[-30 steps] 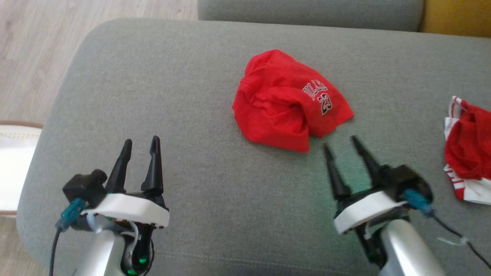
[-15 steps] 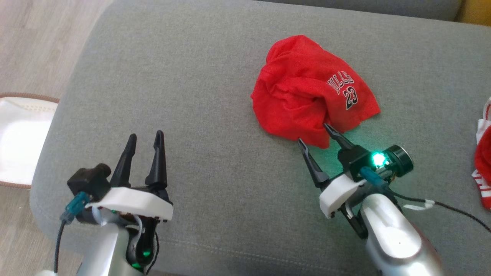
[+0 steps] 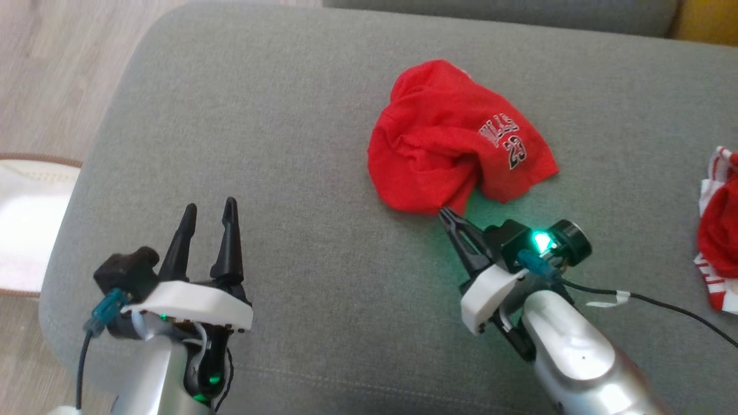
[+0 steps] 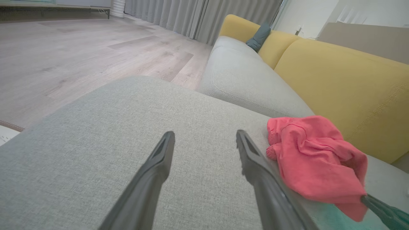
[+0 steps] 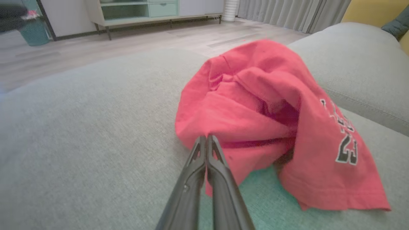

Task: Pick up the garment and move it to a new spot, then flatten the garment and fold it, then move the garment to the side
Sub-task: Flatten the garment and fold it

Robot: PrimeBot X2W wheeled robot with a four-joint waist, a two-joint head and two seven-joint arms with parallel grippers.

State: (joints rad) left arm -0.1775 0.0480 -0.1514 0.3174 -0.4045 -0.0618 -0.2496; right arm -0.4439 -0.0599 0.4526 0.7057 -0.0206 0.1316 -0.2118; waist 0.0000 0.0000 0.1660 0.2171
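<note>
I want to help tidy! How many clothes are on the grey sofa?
2. A crumpled red jersey lies in the middle of the grey sofa cushion; a red-and-white garment at the picture's right edge, partly cut off, so more may hide.

The left gripper (image 4: 205, 134) hangs just above a grey cushion (image 4: 111, 121), its two dark fingers spread wide with nothing between them. Well to the right of its fingers lies a crumpled red garment (image 4: 316, 163). The right gripper (image 4: 366, 198) touches the garment's lowest corner. Behind stand a yellow sofa back (image 4: 335, 80), wooden floor (image 4: 80, 48) and grey curtains (image 4: 198, 16).
</note>
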